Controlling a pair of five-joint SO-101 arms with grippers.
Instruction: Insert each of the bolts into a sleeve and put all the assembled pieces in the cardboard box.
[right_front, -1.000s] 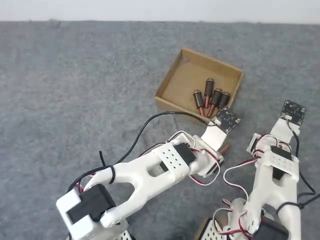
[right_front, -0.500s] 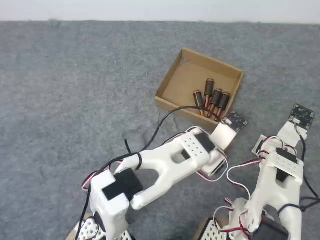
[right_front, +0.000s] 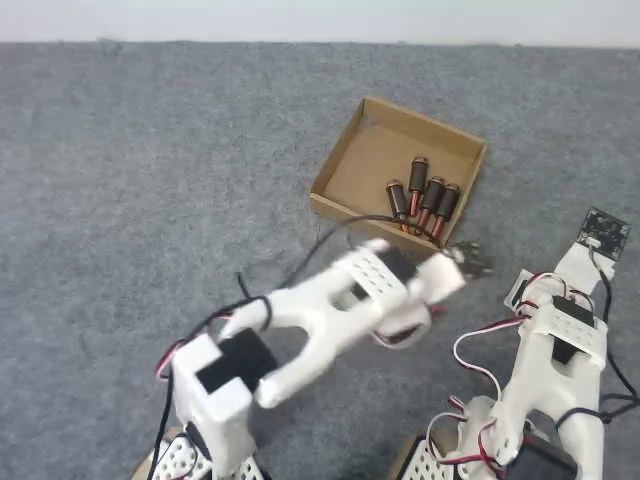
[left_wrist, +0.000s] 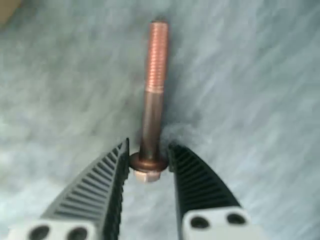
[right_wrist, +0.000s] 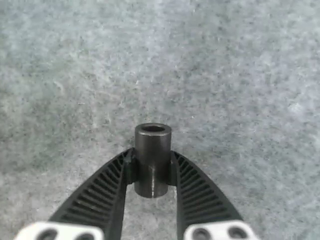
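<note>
Grey mat (right_front: 150, 180), bearing all items. Left arm (right_front: 340, 310), stretched across the mat with its wrist just beside the near wall of the box (right_front: 345, 165). Right arm (right_front: 555, 350), off to the side, apart from both. Box: holds four assembled pieces (right_front: 425, 200) side by side. Left gripper (left_wrist: 148, 147): clamped on the head end of a bolt (left_wrist: 154, 75), the shank running straight out past the fingertips, threaded end foremost. Right gripper (right_wrist: 151, 154): clamped across the wall of a sleeve (right_wrist: 152, 172), open bore facing outward. Judged requirement: bolt tip and sleeve mouth are to meet end to end, long axes in one line; the left arm is the nearer to the box.
</note>
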